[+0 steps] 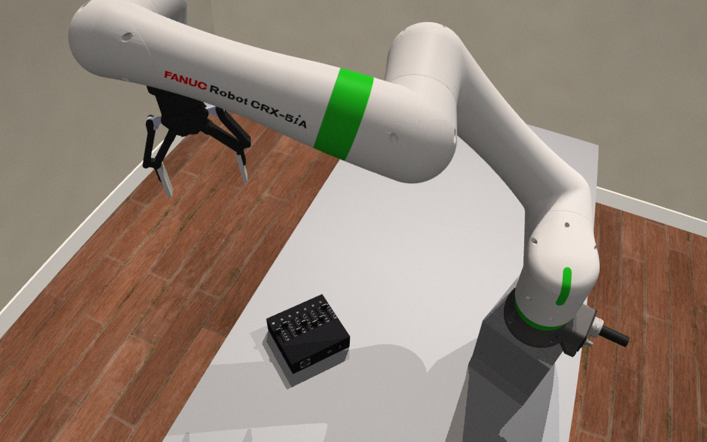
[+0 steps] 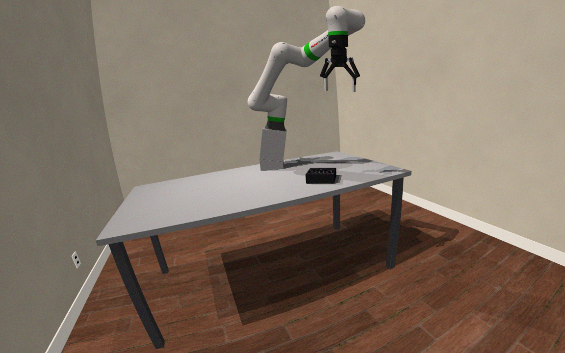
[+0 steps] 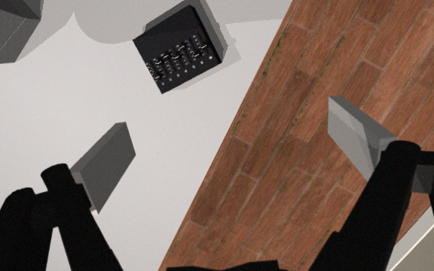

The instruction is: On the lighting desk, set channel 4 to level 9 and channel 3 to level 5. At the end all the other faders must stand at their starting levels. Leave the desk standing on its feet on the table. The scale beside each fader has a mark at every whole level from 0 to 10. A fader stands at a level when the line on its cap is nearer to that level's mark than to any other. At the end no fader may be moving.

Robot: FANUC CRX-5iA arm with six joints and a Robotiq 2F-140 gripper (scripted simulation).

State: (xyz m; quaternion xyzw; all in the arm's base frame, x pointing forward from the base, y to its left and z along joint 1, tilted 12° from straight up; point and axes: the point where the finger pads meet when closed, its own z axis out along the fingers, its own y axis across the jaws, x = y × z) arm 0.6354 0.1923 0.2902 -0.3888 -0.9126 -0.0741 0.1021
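The lighting desk (image 1: 307,341) (image 2: 320,175) (image 3: 178,47) is a small black box with a row of several faders on top. It stands upright on the grey table (image 1: 400,242) (image 2: 214,193) (image 3: 51,105) near its edge. The fader caps are too small to read against their scales. My gripper (image 1: 203,181) (image 2: 340,88) (image 3: 226,127) is open and empty. It hangs high in the air, far above the desk and out over the table's edge.
The arm's grey pedestal (image 1: 510,363) (image 2: 271,151) (image 3: 2,30) stands on the table behind the desk. The wooden floor (image 1: 97,307) (image 3: 334,75) lies beside the table. Walls stand close behind.
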